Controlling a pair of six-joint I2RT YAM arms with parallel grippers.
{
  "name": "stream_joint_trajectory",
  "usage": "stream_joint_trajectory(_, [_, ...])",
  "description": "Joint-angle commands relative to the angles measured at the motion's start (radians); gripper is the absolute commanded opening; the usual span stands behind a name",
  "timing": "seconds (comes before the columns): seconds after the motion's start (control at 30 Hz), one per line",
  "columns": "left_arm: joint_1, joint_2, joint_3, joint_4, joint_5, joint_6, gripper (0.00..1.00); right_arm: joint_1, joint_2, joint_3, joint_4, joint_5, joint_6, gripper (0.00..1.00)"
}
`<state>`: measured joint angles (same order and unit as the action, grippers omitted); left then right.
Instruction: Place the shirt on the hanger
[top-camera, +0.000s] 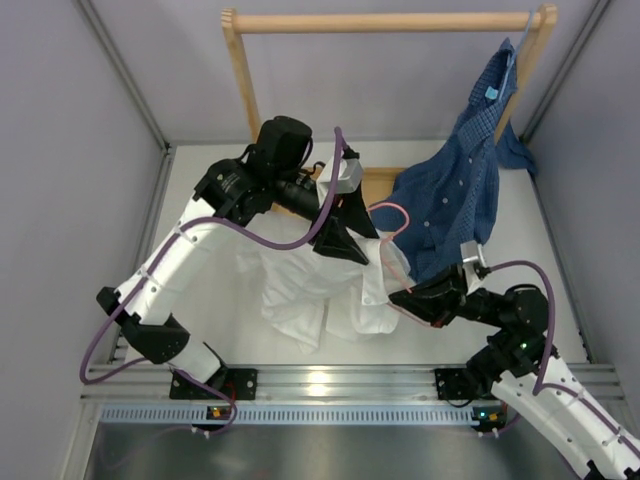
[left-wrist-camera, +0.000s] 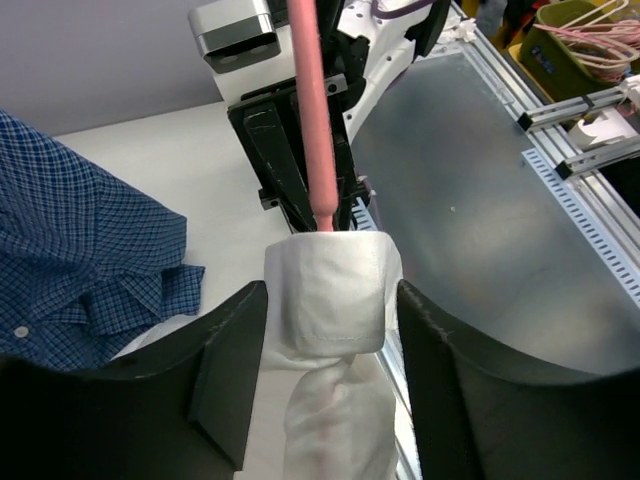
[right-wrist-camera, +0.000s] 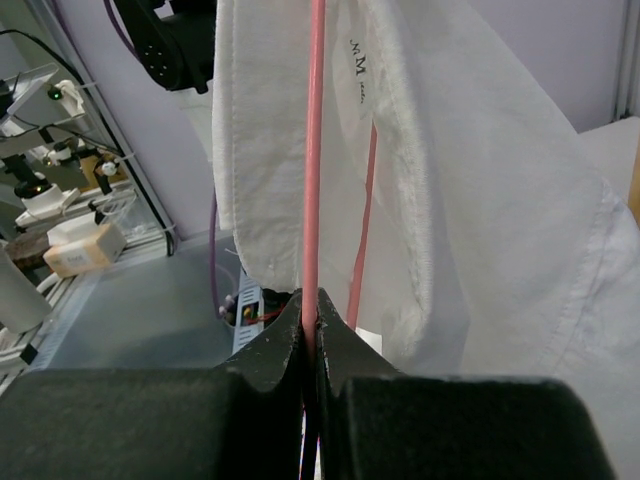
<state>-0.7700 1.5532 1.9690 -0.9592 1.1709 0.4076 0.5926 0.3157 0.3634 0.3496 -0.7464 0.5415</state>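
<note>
left gripper (left-wrist-camera: 330, 292): fingers flank a shirt (left-wrist-camera: 335, 410) fold, firm pinch unconfirmed | right gripper (right-wrist-camera: 310, 315): clamped on hanger (right-wrist-camera: 313, 150) wire | shirt: draped over hanger, between arms | advice: steady hanger, draw fabric along wire without bunching

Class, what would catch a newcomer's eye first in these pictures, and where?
The white shirt is bunched mid-table between both arms, with the left tool straddling a fold of it. The right tool is shut on the pink hanger threaded into the shirt. Back right, a blue checked shirt hangs from the wooden rail.
</note>
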Motion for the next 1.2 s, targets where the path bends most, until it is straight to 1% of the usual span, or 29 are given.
stream_joint_trajectory(0.0, [0.0,-0.022,-0.027,-0.006,0.064,0.007,0.53,-0.007,0.026,0.086,0.086,-0.04,-0.034,0.0])
stream_joint_trajectory(0.03, [0.0,-0.022,-0.03,-0.006,0.07,0.005,0.46,-0.007,0.037,0.089,0.089,-0.05,-0.035,0.0])
stream_joint_trajectory(0.23, [0.0,-0.013,-0.039,-0.007,0.121,0.005,0.45,-0.005,0.094,0.109,0.127,-0.077,-0.032,0.0])
stream_joint_trajectory(0.27, [0.0,-0.013,-0.045,-0.007,0.122,0.007,0.41,-0.005,0.097,0.111,0.129,-0.077,-0.034,0.0])
stream_joint_trajectory(0.33, [0.0,-0.015,-0.053,-0.007,0.118,0.008,0.26,-0.005,0.1,0.118,0.121,-0.077,-0.044,0.0])
stream_joint_trajectory(0.37, [0.0,-0.016,-0.055,-0.007,0.119,0.01,0.23,-0.005,0.106,0.118,0.118,-0.077,-0.046,0.0])
stream_joint_trajectory(0.47, [0.0,-0.019,-0.056,-0.007,0.125,0.014,0.0,-0.005,0.114,0.118,0.117,-0.08,-0.057,0.0])
stream_joint_trajectory(0.57, [0.001,-0.036,-0.058,-0.007,0.09,0.025,0.0,-0.005,0.102,0.121,0.083,-0.055,-0.086,0.0])
stream_joint_trajectory(0.6, [0.001,-0.042,-0.056,-0.007,0.066,0.023,0.0,-0.005,0.091,0.129,0.045,-0.03,-0.107,0.1])
stream_joint_trajectory(0.63, [0.003,-0.053,-0.055,-0.007,0.035,0.017,0.0,-0.005,0.079,0.137,-0.072,0.007,-0.132,0.43])
stream_joint_trajectory(0.67, [0.003,-0.059,-0.055,0.006,-0.029,0.007,0.0,-0.005,0.047,0.149,-0.136,0.081,-0.17,0.49])
stream_joint_trajectory(0.7, [0.003,-0.067,-0.064,0.023,-0.066,-0.037,0.0,-0.005,0.022,0.155,-0.203,0.126,-0.185,0.51])
stream_joint_trajectory(0.73, [0.003,-0.085,-0.07,0.043,-0.152,-0.064,0.0,-0.005,-0.027,0.161,-0.354,0.184,-0.192,0.66])
stream_joint_trajectory(0.77, [0.003,-0.096,-0.079,0.08,-0.21,-0.09,0.0,-0.007,-0.052,0.172,-0.435,0.299,-0.177,0.71])
stream_joint_trajectory(0.8, [0.003,-0.107,-0.097,0.1,-0.27,-0.145,0.0,-0.005,-0.081,0.175,-0.502,0.347,-0.158,0.74])
stream_joint_trajectory(0.83, [0.003,-0.134,-0.108,0.115,-0.392,-0.17,0.0,-0.005,-0.134,0.174,-0.611,0.416,-0.105,0.74])
stream_joint_trajectory(0.87, [0.003,-0.151,-0.125,0.167,-0.46,-0.194,0.0,-0.005,-0.159,0.166,-0.648,0.427,-0.079,0.74])
stream_joint_trajectory(0.9, [0.003,-0.171,-0.171,0.201,-0.528,-0.255,0.0,-0.007,-0.184,0.155,-0.673,0.43,-0.048,0.74])
stream_joint_trajectory(0.97, [0.003,-0.232,-0.225,0.266,-0.669,-0.309,0.0,-0.007,-0.245,0.123,-0.705,0.408,0.024,0.74])
stream_joint_trajectory(1.03, [0.003,-0.272,-0.303,0.341,-0.675,-0.342,0.0,-0.007,-0.277,0.098,-0.687,0.363,0.079,0.74])
stream_joint_trajectory(1.07, [0.003,-0.309,-0.326,0.364,-0.662,-0.364,0.0,-0.005,-0.276,0.07,-0.639,0.345,0.092,0.74])
stream_joint_trajectory(1.17, [0.003,-0.359,-0.389,0.445,-0.666,-0.414,0.0,-0.005,-0.227,0.011,-0.528,0.285,0.135,0.7])
